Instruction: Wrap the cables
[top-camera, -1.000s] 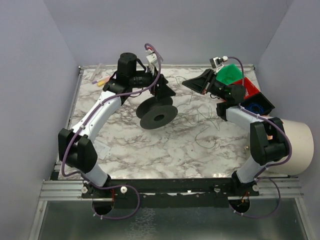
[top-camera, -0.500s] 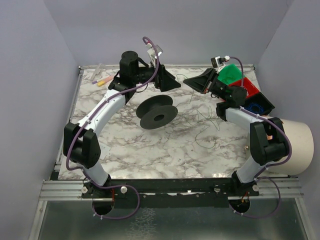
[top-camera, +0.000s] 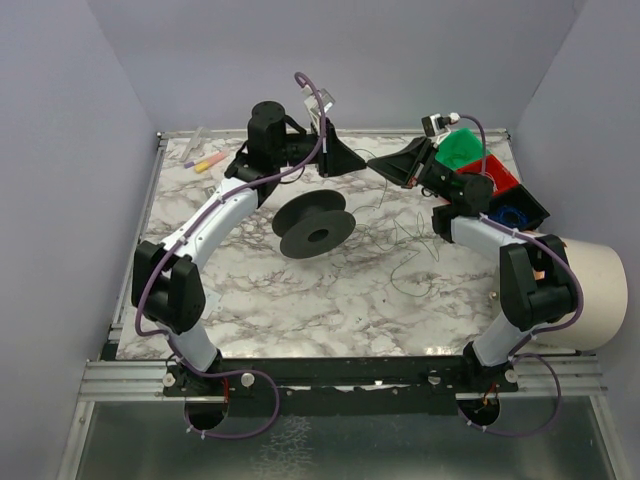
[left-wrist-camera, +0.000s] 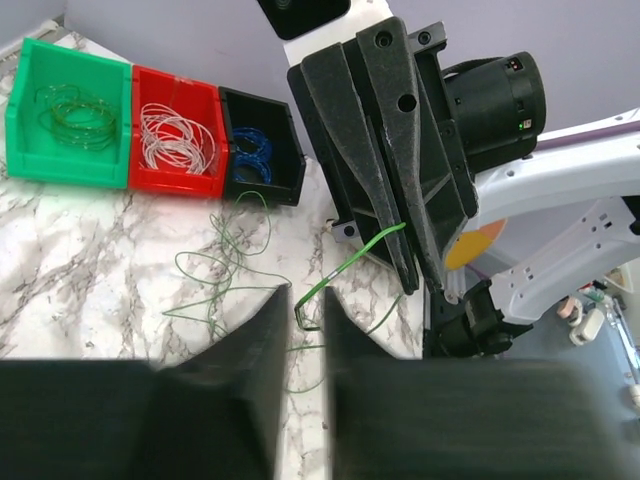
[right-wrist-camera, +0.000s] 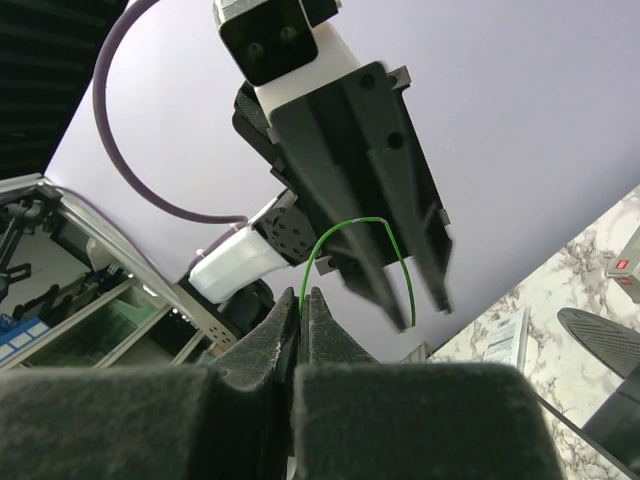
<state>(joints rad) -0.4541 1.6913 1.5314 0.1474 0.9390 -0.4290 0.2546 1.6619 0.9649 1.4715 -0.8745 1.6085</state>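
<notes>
Held aloft, the green wire (right-wrist-camera: 345, 224) is pinched tight in the right gripper (right-wrist-camera: 302, 296), and its short free arc curves straight across into the narrow, not-yet-clamped gap of the facing left gripper (left-wrist-camera: 305, 295).

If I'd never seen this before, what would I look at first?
Probably the two black claws meeting nose to nose above the far side of the table: the right gripper pinches a thin green wire whose end dips between the open fingers of the left gripper. Then the big black spool mid-table, and the green bin, red bin and black bin of coiled wires at the far right.
</notes>
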